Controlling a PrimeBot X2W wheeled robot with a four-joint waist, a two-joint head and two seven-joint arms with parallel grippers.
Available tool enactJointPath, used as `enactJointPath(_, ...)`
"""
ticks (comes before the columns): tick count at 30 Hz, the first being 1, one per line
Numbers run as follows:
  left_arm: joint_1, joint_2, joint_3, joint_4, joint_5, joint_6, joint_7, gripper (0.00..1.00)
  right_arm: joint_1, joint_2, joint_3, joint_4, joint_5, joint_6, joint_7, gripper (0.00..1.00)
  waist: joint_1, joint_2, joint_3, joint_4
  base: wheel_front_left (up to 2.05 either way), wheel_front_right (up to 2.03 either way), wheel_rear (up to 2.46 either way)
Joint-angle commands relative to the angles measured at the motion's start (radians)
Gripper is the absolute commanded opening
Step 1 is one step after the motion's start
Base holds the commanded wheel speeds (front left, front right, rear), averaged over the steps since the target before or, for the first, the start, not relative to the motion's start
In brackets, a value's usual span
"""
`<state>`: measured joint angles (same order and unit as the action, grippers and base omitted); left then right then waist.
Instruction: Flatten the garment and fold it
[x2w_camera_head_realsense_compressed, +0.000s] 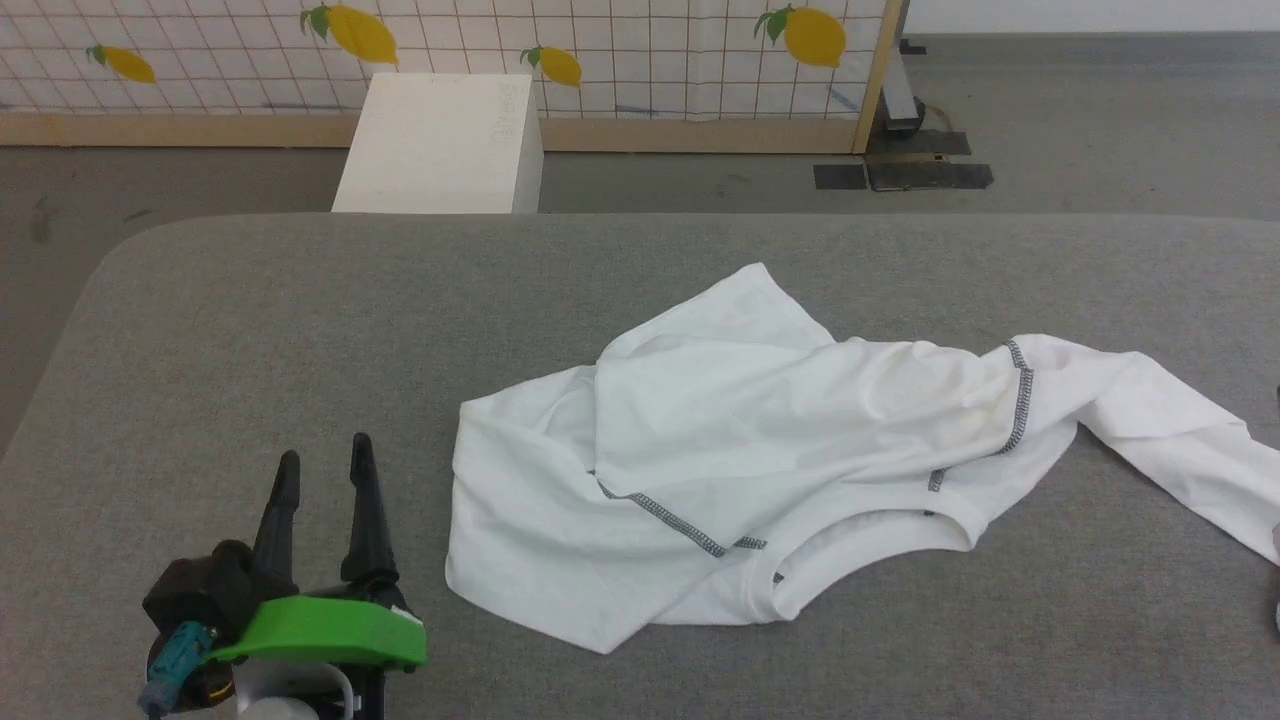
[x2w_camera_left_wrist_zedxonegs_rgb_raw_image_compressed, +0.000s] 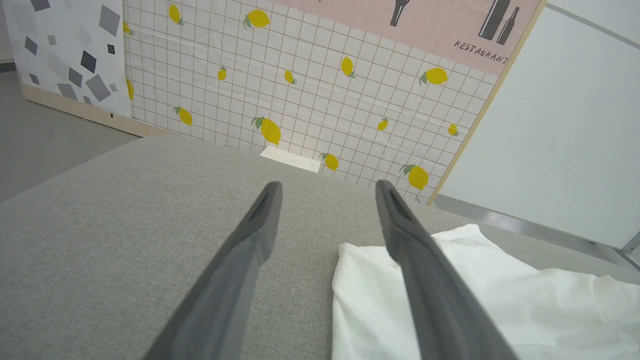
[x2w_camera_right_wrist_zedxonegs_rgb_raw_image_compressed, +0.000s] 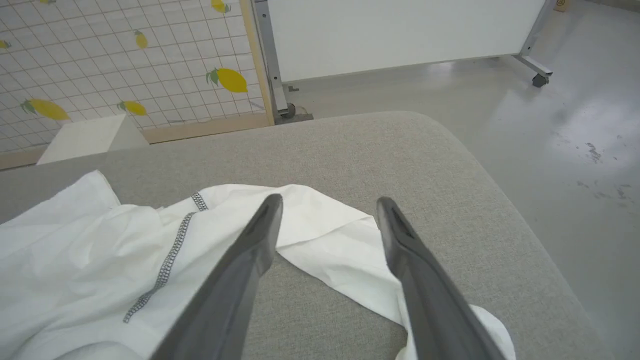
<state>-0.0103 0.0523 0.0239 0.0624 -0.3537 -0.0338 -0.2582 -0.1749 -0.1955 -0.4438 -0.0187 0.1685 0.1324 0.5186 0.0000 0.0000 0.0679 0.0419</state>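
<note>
The garment lies crumpled on the grey table, a white long-sleeved shirt with grey zigzag stitching, its neckline toward the near edge and one sleeve trailing right. My left gripper is open at the lower left, to the left of the shirt and apart from it. From the left wrist, the garment lies under and right of the right finger. My right gripper is open above the sleeve, with nothing between its fingers. The chest patch is hidden.
The grey padded table has rounded corners, and its right corner drops to the floor. A white rectangular box stands behind the table's far edge, before a lemon-print partition. A white panel on a wheeled frame stands at the right.
</note>
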Motion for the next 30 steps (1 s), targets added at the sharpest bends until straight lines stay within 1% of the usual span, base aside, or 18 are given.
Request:
enactJointPath(1, 0.01, -0.002, -0.003, 0.004, -0.006, 0.002, -0.004, 1.0, 0.027, 0.022, -0.004, -0.015, 0.012, -0.002, -0.02, 1.0, 0.0, 0.0, -0.009, -0.005, 0.0, 0.0, 0.0)
enactJointPath(4, 0.019, -0.002, -0.023, 0.017, -0.018, 0.004, 0.011, 1.0, 0.068, 0.067, -0.01, -0.039, 0.032, -0.002, -0.054, 1.0, 0.0, 0.0, -0.014, -0.007, 0.0, 0.0, 0.0)
enactJointPath(7, 0.028, -0.002, -0.066, 0.022, -0.048, 0.005, 0.099, 1.0, 0.107, 0.096, -0.003, -0.037, 0.04, -0.002, -0.071, 1.0, 0.0, 0.0, -0.017, -0.006, 0.0, 0.0, 0.0)
enactJointPath(9, 0.039, -0.002, -0.103, 0.019, -0.068, 0.014, 0.206, 1.0, 0.129, 0.108, 0.003, -0.025, 0.041, -0.002, -0.078, 1.0, 0.0, 0.0, -0.018, -0.005, 0.0, 0.0, 0.0)
enactJointPath(10, 0.047, -0.002, -0.124, 0.016, -0.079, 0.028, 0.282, 1.0, 0.138, 0.112, 0.007, -0.02, 0.039, -0.002, -0.081, 1.0, 0.0, 0.0, -0.017, -0.003, 0.0, 0.0, 0.0)
enactJointPath(12, 0.057, -0.002, -0.155, 0.002, -0.102, 0.073, 0.414, 1.0, 0.147, 0.119, 0.012, -0.014, 0.037, -0.002, -0.088, 1.0, 0.0, 0.0, -0.011, -0.001, 0.0, 0.0, 0.0)
enactJointPath(14, 0.063, -0.002, -0.191, -0.019, -0.117, 0.099, 0.535, 1.0, 0.149, 0.123, 0.016, -0.01, 0.032, -0.002, -0.097, 1.0, 0.0, 0.0, -0.004, 0.001, 0.0, 0.0, 0.0)
enactJointPath(16, 0.069, -0.002, -0.223, -0.04, -0.124, 0.123, 0.642, 1.0, 0.145, 0.127, 0.018, -0.005, 0.031, -0.002, -0.102, 1.0, 0.0, 0.0, 0.004, 0.002, 0.0, 0.0, 0.0)
enactJointPath(18, 0.074, 0.001, -0.258, -0.056, -0.123, 0.134, 0.726, 1.0, 0.136, 0.129, 0.018, -0.001, 0.026, -0.002, -0.107, 1.0, 0.0, 0.0, 0.01, 0.003, 0.0, 0.0, 0.0)
enactJointPath(20, 0.074, 0.004, -0.287, -0.058, -0.115, 0.133, 0.768, 1.0, 0.128, 0.131, 0.022, 0.004, 0.021, -0.002, -0.112, 1.0, 0.0, 0.0, 0.017, 0.003, 0.0, 0.0, 0.0)
enactJointPath(22, 0.071, 0.004, -0.303, -0.049, -0.115, 0.132, 0.78, 1.0, 0.12, 0.132, 0.028, 0.012, 0.017, -0.002, -0.121, 1.0, 0.0, 0.0, 0.023, 0.001, 0.0, 0.0, 0.0)
enactJointPath(30, 0.012, 0.001, -0.342, 0.054, -0.092, 0.15, 0.745, 1.0, 0.108, 0.134, 0.047, 0.025, 0.014, -0.002, -0.135, 1.0, 0.0, 0.0, 0.042, -0.001, 0.0, 0.0, 0.0)
